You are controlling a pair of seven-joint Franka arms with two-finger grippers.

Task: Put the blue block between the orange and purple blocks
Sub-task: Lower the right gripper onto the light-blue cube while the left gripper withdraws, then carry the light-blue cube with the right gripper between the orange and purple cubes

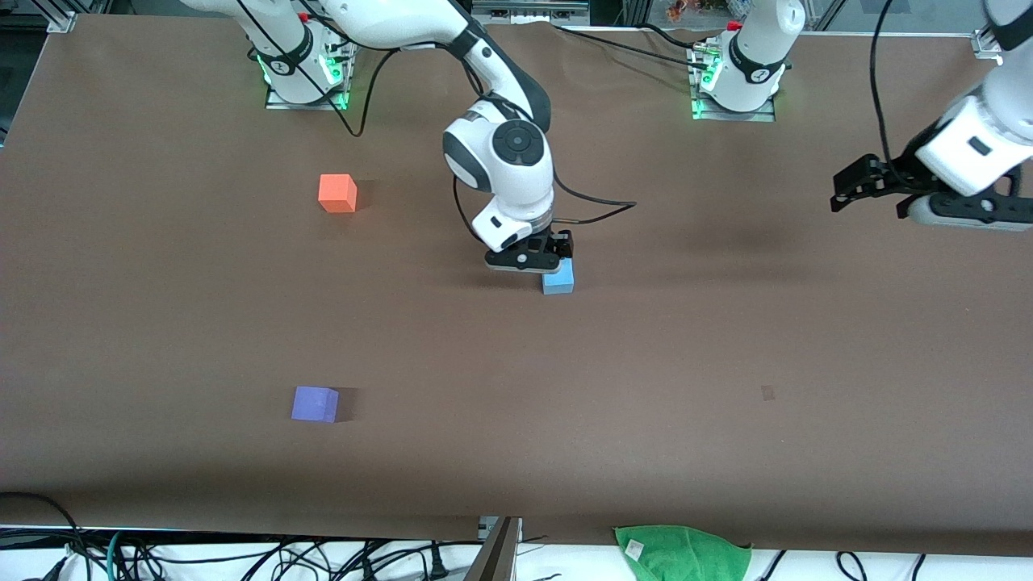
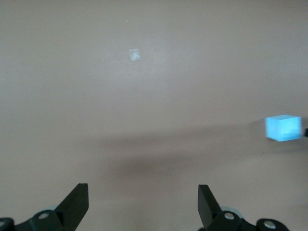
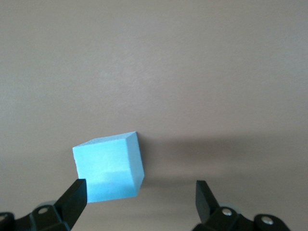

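Wide open on the right gripper [image 1: 557, 257], low over the blue block [image 1: 558, 277] mid-table, both fingers still above it. Wide open too on the waiting left gripper [image 1: 843, 192]. Orange block [image 1: 337, 193] and purple block [image 1: 315, 403] well apart, toward the right arm's end.

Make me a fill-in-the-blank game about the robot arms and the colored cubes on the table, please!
1. The right gripper is low over the ______ block.
2. The cube nearest the front camera is the ______ one.
3. The left gripper waits above the table with its fingers ______.
4. The right gripper's fingers have not closed on the cube; they are ______.

Missing words: blue; purple; open; open

The orange block sits farther from the front camera.
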